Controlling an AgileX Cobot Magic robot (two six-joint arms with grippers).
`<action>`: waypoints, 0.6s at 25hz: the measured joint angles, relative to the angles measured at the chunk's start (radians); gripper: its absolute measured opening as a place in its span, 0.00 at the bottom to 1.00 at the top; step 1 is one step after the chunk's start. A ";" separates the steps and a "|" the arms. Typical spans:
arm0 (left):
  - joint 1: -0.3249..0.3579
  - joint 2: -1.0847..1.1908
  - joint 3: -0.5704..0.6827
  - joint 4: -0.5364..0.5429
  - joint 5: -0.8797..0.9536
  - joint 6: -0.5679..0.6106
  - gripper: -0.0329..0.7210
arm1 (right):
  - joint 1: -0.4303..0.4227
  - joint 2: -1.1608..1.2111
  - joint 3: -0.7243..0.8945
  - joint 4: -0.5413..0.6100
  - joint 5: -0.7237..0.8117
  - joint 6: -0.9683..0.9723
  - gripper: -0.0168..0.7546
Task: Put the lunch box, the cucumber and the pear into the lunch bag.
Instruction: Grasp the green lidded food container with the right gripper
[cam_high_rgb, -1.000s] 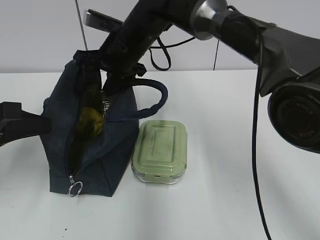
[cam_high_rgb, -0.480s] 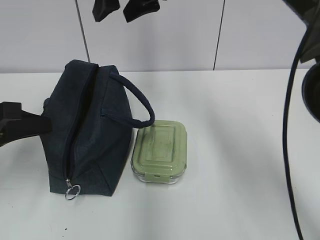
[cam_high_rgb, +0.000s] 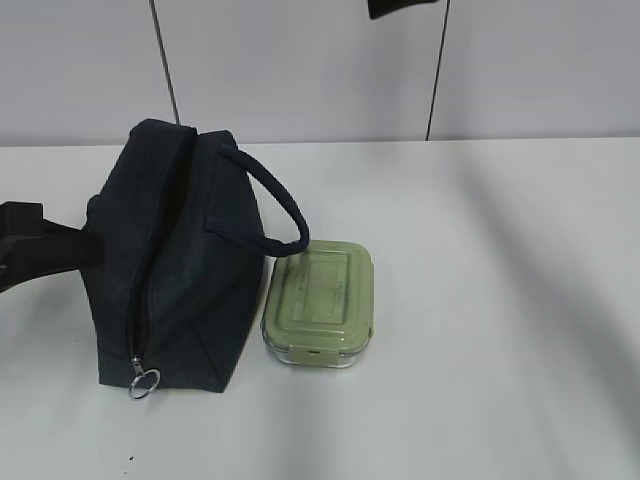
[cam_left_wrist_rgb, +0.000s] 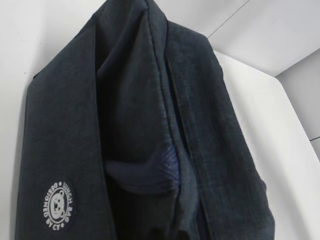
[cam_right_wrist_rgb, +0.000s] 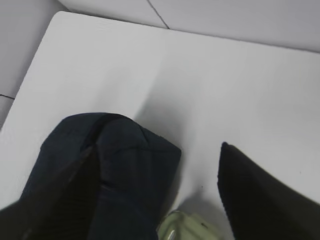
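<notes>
1. My right fingers (cam_right_wrist_rgb: 260, 200) stand spread wide and hold nothing, high over the table; from the wrist I see one dark finger at lower right and another blurred at lower left. In the exterior view only a dark tip of that arm shows at the top edge.
2. My left gripper (cam_high_rgb: 40, 250) is clenched against the left side of the lunch bag (cam_high_rgb: 175, 260); whether fabric is pinched between its fingers I cannot tell.
3. The lunch bag stands upright on the white table (cam_high_rgb: 480, 330), its long axis running from the camera toward the wall. The zipper slit runs along the top ridge, and the silver ring pull (cam_high_rgb: 144, 381) hangs at the near end.
4. The loop handle (cam_high_rgb: 275, 210) arches over to the right, above the lunch box (cam_high_rgb: 320, 303).
5. The lunch box sits flat just beside the bag's right flank, long axis also running front to back.
6. The bag is dark navy woven cloth with a round white printed badge (cam_left_wrist_rgb: 58, 205). The box is clear glass under a sage-green lid with rounded corners.
7. Behind the table is a pale panelled wall with dark seams.
</notes>
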 joint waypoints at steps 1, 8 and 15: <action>0.000 0.000 0.000 0.000 0.000 0.000 0.03 | -0.025 -0.005 0.043 0.036 0.000 -0.011 0.75; 0.000 0.000 0.000 -0.001 0.000 0.000 0.03 | -0.106 -0.064 0.344 0.124 -0.013 -0.147 0.75; 0.000 0.000 0.000 -0.003 0.000 0.000 0.03 | -0.108 -0.123 0.689 0.279 -0.031 -0.349 0.74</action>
